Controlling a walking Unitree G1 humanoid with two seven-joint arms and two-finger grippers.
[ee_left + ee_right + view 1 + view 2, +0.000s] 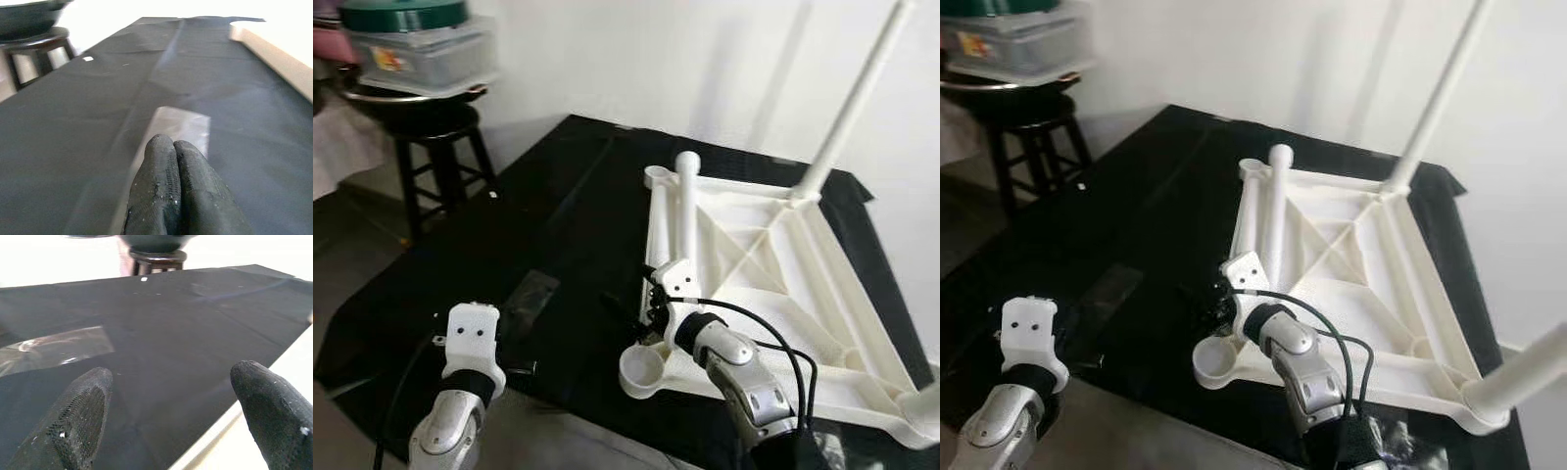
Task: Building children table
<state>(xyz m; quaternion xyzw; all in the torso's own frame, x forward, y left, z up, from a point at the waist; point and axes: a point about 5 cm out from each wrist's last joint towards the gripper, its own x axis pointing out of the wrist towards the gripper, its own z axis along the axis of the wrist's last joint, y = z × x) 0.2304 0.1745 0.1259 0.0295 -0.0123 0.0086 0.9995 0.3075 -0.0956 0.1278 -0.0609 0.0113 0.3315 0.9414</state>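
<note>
- The tabletop [773, 284] lies upside down on a black sheet [538, 245] on a table, with two legs already upright at its far corner [857, 103] and near right corner [1528, 377].
- A loose leg [686, 211] lies along the tabletop's left edge, its long axis running away from the robot.
- The empty socket [644, 369] sits at the near left corner.
- The right claw [651, 308] hovers at that left edge, fingers [80, 423] spread wide and holding nothing; the loose leg lies just beyond it, so the right arm is the nearer one.
- The left claw [176, 191] is pressed closed and empty, low over the sheet by a clear plastic bag [178, 127], well apart from the tabletop.
</note>
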